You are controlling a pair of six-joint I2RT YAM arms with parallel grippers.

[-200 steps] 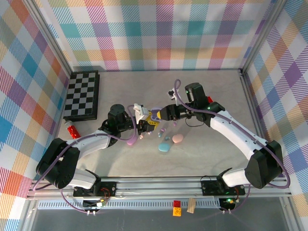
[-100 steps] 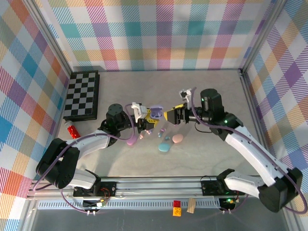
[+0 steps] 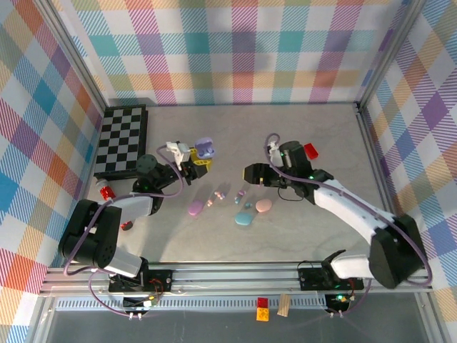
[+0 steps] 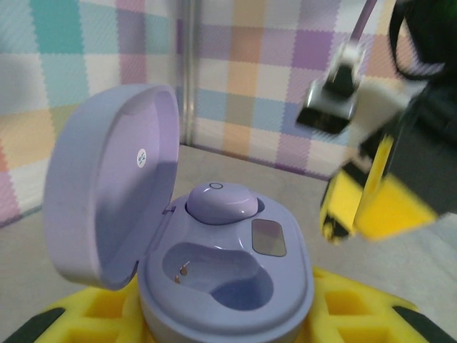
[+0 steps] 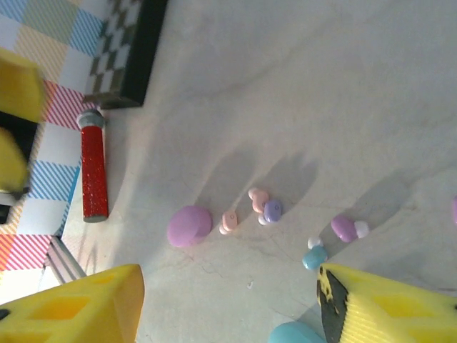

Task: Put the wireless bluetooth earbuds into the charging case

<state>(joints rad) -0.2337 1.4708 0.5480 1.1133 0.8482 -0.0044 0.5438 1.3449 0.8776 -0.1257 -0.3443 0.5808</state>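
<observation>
Charging case (image 4: 282, 279) pinched in the left gripper (image 3: 198, 161), lid open, held above the table (image 3: 321, 136).
One lilac earbud (image 4: 220, 202) sits in its far socket; the near socket is bare. The other wireless bluetooth earbuds (image 5: 272, 210) lie loose on the table, below and just ahead of the right gripper (image 3: 250, 174), whose yellow fingers (image 5: 385, 307) stand spread around nothing.

Pastel plaid walls (image 3: 235, 43) on three sides, joined at corners by aluminium posts (image 3: 83, 64). Pale grey marbled tabletop (image 3: 321, 136), matte, evenly lit, soft faint shadows. Slotted metal rail (image 3: 235, 275) along near edge.
</observation>
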